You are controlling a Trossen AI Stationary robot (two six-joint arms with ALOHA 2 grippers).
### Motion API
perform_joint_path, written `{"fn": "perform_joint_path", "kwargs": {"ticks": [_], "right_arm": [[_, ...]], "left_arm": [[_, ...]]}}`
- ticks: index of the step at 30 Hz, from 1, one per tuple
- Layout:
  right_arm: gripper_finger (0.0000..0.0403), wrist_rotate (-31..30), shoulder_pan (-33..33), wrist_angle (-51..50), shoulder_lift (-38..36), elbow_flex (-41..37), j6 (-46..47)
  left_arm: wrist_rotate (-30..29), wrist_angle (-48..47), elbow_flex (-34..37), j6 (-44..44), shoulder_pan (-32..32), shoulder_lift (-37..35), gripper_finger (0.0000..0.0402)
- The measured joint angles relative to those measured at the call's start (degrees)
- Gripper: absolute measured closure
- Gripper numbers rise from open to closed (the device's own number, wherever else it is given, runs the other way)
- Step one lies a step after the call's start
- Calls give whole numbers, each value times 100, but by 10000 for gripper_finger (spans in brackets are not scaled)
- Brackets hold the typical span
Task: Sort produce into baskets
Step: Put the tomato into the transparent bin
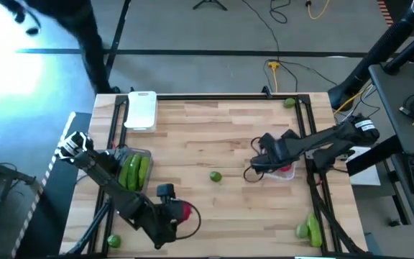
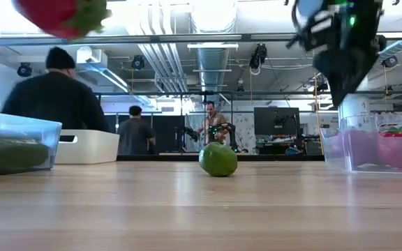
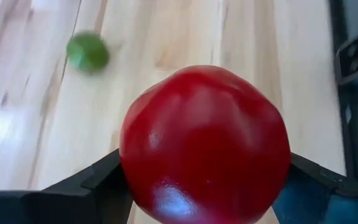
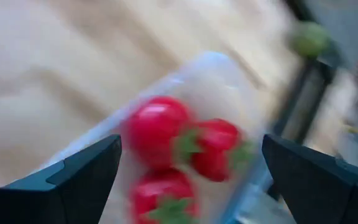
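I see a glossy red tomato (image 3: 204,146) in my left gripper (image 1: 180,213), between black fingers (image 3: 95,186). The lime (image 1: 215,176) is green on the light striped wood table (image 1: 214,137). Red tomatoes with green tops (image 4: 185,152) fill a clear tub (image 4: 229,81).

Cucumbers (image 1: 134,173) in left tub (image 1: 146,155); lime (image 1: 215,176) mid-table.

Ceiling ducts (image 2: 187,56), monitors (image 2: 276,120), grey floor (image 1: 214,36)

high: straight down, whole table (image 1: 221,137) | low: tabletop level | wrists: close | shared: centre lime (image 1: 215,175)
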State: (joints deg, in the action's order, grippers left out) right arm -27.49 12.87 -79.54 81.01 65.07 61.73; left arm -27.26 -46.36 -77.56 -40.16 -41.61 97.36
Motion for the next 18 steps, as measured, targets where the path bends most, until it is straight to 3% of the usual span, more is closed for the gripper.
{"fn": "perform_joint_path", "kwargs": {"ticks": [5,11,15,18], "right_arm": [[21,73,1076,2058,-2,297,-905],[21,55,2384,5503,124,-67,-2672],[21,59,2722,6961,583,-291,-3171],[21,40,2723,7309,1063,-260,-3242]], "left_arm": [[-83,1815,609,667,236,0,121],[-72,5799,2295,1105,550,40,121],[91,8063,3162,1262,694,238,121],[273,8694,3421,1203,760,432,121]]}}
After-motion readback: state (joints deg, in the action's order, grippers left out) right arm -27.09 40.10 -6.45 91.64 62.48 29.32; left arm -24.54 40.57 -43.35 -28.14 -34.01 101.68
